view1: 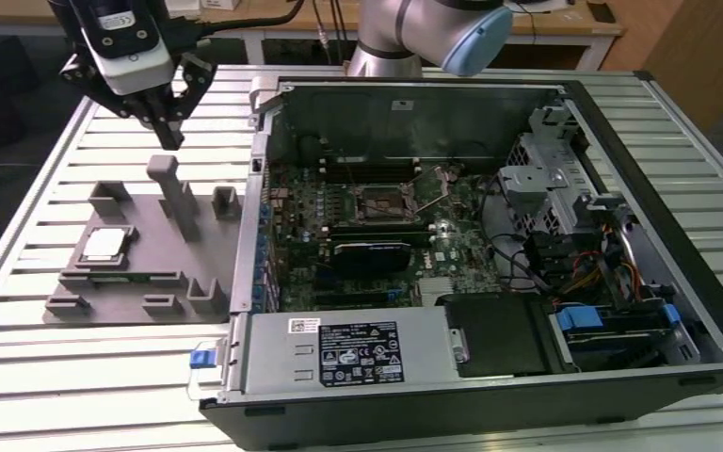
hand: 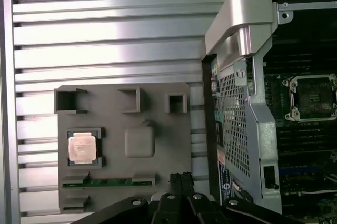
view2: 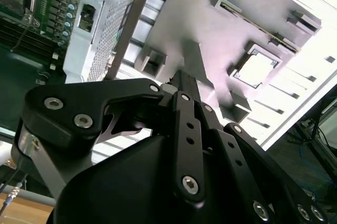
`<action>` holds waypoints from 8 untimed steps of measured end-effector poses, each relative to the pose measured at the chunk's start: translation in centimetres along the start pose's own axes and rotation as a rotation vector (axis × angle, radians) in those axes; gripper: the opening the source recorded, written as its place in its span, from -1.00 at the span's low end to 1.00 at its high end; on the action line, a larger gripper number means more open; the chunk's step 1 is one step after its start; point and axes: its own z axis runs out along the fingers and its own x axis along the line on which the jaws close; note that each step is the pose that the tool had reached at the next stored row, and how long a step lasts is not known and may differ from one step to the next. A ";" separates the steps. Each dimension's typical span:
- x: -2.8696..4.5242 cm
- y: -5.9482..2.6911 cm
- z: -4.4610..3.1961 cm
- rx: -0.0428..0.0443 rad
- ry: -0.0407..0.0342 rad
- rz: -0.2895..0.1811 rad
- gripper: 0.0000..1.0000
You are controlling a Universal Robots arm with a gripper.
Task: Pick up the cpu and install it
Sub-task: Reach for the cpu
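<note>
The cpu [view1: 104,245] lies flat, silver top up, in a square pocket of the grey fixture plate [view1: 148,278] on the exterior view's left; it also shows in both wrist views [hand: 82,146] [view2: 258,69]. My gripper [view1: 169,139] hangs above the far end of that plate, well clear of the cpu, over a tall grey post [view1: 167,188]. Its black fingers [hand: 181,179] stand together, shut on nothing. The empty silver socket frame [view1: 380,200] sits in the middle of the motherboard inside the open case, and appears in the first wrist view [hand: 311,98].
The open computer case [view1: 259,188] stands right of the fixture, its metal side wall between plate and motherboard. A power supply [view1: 349,348], drive cage [view1: 550,179] and cables [view1: 587,273] crowd the case. Grey fixture blocks [view1: 110,198] rise around the cpu. The table [view1: 35,377] is slatted aluminium.
</note>
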 end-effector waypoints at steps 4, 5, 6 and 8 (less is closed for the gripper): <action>0.59 -0.07 0.23 0.0000 0.0000 0.000 -0.79; 0.75 -0.09 0.29 0.0000 0.0000 0.000 -0.79; 0.93 -0.12 0.36 0.0000 -0.0001 0.000 -0.79; 1.27 -0.17 0.47 0.0000 0.0000 0.000 -0.79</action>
